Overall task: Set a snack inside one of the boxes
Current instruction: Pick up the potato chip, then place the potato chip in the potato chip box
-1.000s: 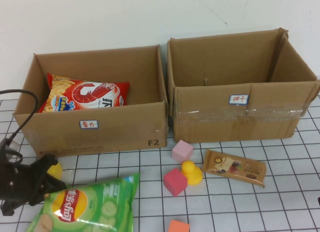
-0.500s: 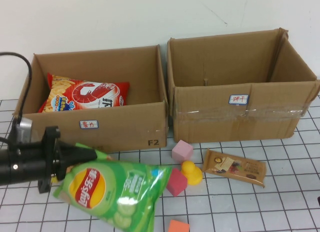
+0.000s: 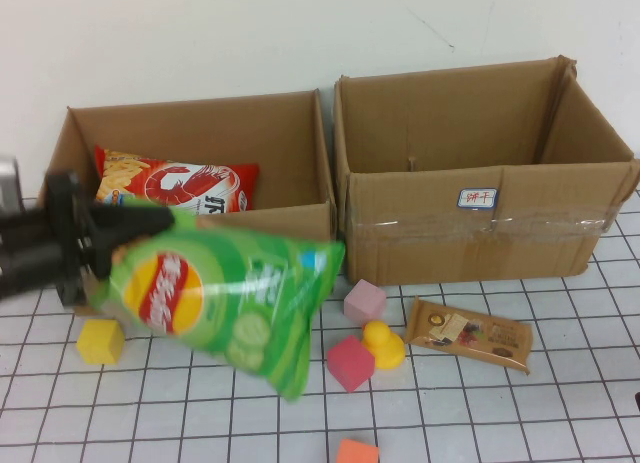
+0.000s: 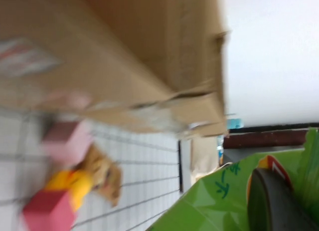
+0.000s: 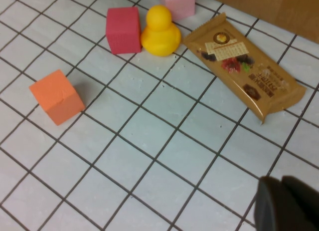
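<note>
My left gripper (image 3: 150,225) is shut on the top edge of a green Lay's chip bag (image 3: 225,293) and holds it in the air in front of the left cardboard box (image 3: 310,223). The bag hangs tilted down to the right. In the left wrist view the green bag (image 4: 214,203) sits against a dark finger (image 4: 271,201). A red shrimp-chip bag (image 3: 175,191) lies inside the left box. The right box (image 3: 480,228) shows nothing inside. A brown snack bar (image 3: 468,333) lies on the table. My right gripper (image 5: 288,205) is shut and empty, well above the grid table.
Foam blocks and a toy lie in front of the boxes: yellow cube (image 3: 100,341), pink cube (image 3: 364,301), red cube (image 3: 350,363), yellow duck (image 3: 383,345), orange cube (image 3: 357,451). The right wrist view shows the snack bar (image 5: 244,66), duck (image 5: 160,31) and orange cube (image 5: 56,96).
My left gripper has lifted the green bag off the table, up to the left box's front wall. The yellow cube it hid is now uncovered. The right arm has not moved.
</note>
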